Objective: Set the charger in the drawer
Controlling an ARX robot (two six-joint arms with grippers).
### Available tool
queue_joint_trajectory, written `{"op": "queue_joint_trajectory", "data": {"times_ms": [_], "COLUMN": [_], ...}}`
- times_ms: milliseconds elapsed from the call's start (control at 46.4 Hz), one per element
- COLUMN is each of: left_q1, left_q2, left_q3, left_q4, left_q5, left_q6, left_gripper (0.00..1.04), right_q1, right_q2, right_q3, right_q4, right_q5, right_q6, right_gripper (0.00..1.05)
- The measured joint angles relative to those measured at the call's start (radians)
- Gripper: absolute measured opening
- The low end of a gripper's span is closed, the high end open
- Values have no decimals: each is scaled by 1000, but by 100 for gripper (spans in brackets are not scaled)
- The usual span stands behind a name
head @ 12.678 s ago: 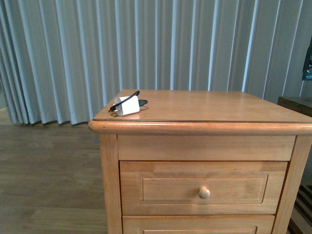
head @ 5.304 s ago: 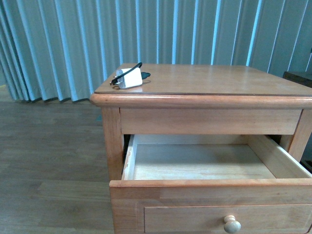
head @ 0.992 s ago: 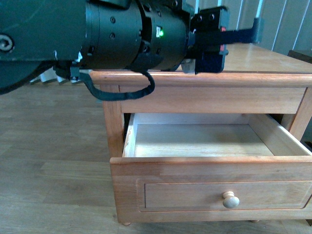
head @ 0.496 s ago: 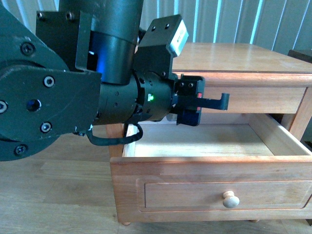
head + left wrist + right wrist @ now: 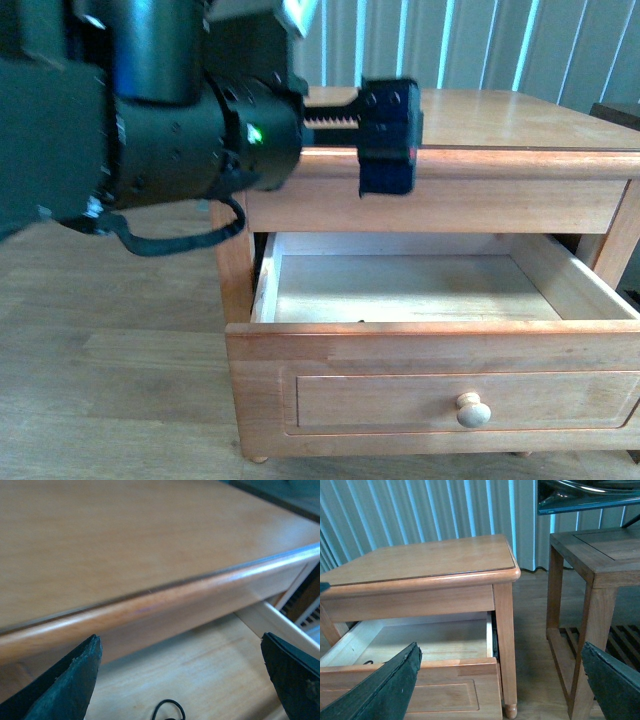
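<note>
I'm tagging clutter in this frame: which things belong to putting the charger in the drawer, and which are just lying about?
Job: drawer, open; black cable loop inside it, likely the charger's, white body unseen; left gripper, open and empty.
Lying about: dark side table; curtain.

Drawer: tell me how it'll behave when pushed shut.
The drawer looks like rigid wood, so it should likely slide straight back rather than flex. Its round knob is small; a push there might slip off, so the flat front seems safer.
</note>
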Motion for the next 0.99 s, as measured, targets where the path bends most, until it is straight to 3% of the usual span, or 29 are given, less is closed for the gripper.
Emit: {"op": "queue_joint_trajectory", "data": {"times_ms": [410,733,884,992], "left_q1": [47,14,13,14], "left_q2": [-572,-970,-1131,-1155], "left_q3": [-335,-572,-655,-658], "left_q4": [-78,-255,-396,-404], "left_q5": [-356,-671,-754,-761], "left_q6": [17,-53,-157,-191], "left_gripper": [99,99,99,99], "right_q1": [0,0,0,0], "right_q2": [0,0,0,0], "right_q3": [0,0,0,0], "right_q4": [0,0,0,0], "right_q5": [0,0,0,-2], "right_q6": [0,0,0,0], "right_gripper": [96,96,96,96]}}
